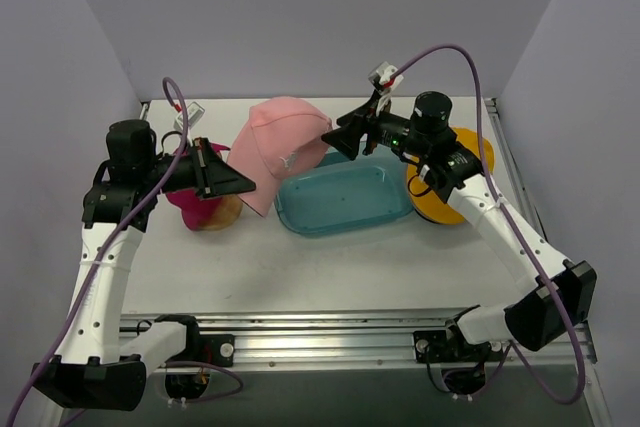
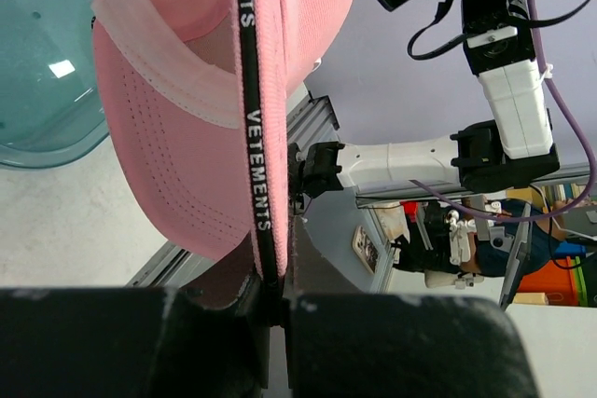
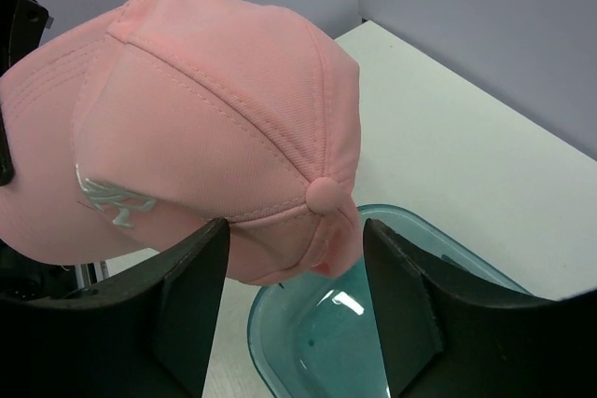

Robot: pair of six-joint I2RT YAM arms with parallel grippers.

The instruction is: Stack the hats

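Clamping tight on the lower edge of the pale pink cloth hat [image 2: 177,137], the left pincer [image 2: 273,309] is holding it up off the white surface [image 1: 350,267]. Its two dark fingers [image 2: 140,342] are pressing together, with the pink cloth and a black lettered strap [image 2: 250,90] caught between them. The hat is hanging in the air between the two pincers, just ahead of the left one and reaching across to the right one, with its rounded crown pointing toward the right pincer [image 3: 294,230]. That right pincer is standing with its jaws apart, one finger on each side of the crown's tip, where the small cloth-covered button [image 3: 322,193] is sitting. Whether the fingers are touching the cloth I cannot tell. A silver embroidered mark [image 3: 117,198] is showing on the crown, off to the side of one of the right pincer's fingers. The translucent teal oval plastic tray [image 1: 345,202] is lying on the surface directly below the right pincer and the held hat's crown. The magenta cloth hat [image 1: 190,202] is resting on the surface under the left pincer's wrist, behind its fingertips, with a tan rounded shape [image 1: 222,217] showing at its edge. The yellow-orange cloth hat [image 1: 445,209] is lying on the surface behind the right pincer, partly covered by that arm [image 1: 500,227].
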